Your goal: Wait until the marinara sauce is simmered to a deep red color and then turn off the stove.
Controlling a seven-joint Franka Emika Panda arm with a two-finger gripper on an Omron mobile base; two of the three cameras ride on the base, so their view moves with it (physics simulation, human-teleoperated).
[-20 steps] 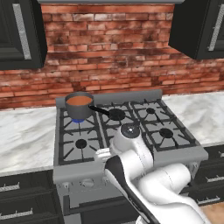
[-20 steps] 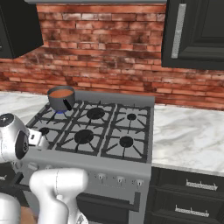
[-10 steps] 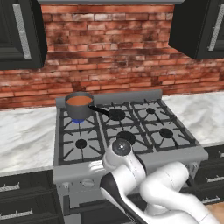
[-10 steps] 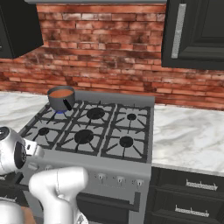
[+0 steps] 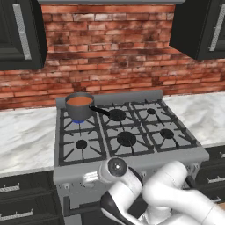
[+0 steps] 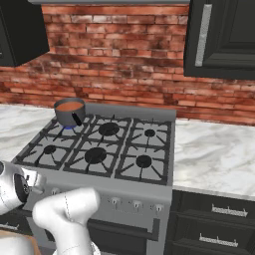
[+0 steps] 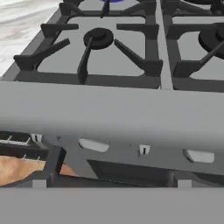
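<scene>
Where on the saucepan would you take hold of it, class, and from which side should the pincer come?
Grip the black handle, not the round grey body of the saucepan. The handle is a thin bar sticking out sideways toward the stove's middle, away from the blue flame beneath, so come down from above with the fingers either side of it.

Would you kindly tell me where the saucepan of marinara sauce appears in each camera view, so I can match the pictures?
Left base view: the marinara sauce sits upper left of centre, on the stove's rear left burner.
Right base view: the sauce is at left of centre, on the same rear corner burner.
Hand view: the pan itself is out of frame.
Shared landmark: the blue flame under the pan.
</scene>
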